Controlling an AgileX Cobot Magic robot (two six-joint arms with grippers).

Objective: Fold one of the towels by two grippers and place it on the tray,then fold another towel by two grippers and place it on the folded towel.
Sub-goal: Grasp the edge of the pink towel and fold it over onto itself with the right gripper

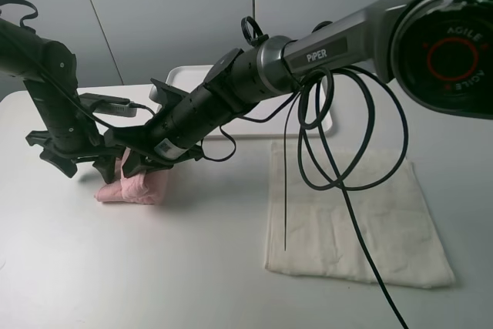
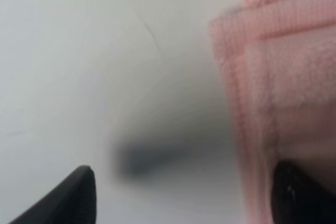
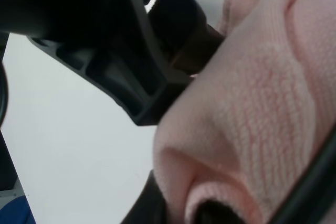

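The pink towel [image 1: 139, 187] lies as a thick folded bundle on the white table, left of centre. My right gripper [image 1: 140, 161] reaches across the middle and is shut on the towel's top fold; the right wrist view shows pink terry [image 3: 262, 103] bulging between its dark fingers. My left gripper [image 1: 83, 166] stands open at the bundle's left end. One of its fingertips [image 2: 302, 195] rests against the pink towel's edge [image 2: 283, 66], and the other hangs over bare table. The cream towel [image 1: 354, 221] lies flat on the right. The white tray [image 1: 187, 79] sits at the back, partly hidden by the right arm.
Black cables [image 1: 339, 144] loop down from the right arm over the cream towel. The left gripper's black body [image 3: 121, 40] fills one side of the right wrist view, close to the right gripper. Bare table [image 1: 139, 267] stretches in front of the pink bundle.
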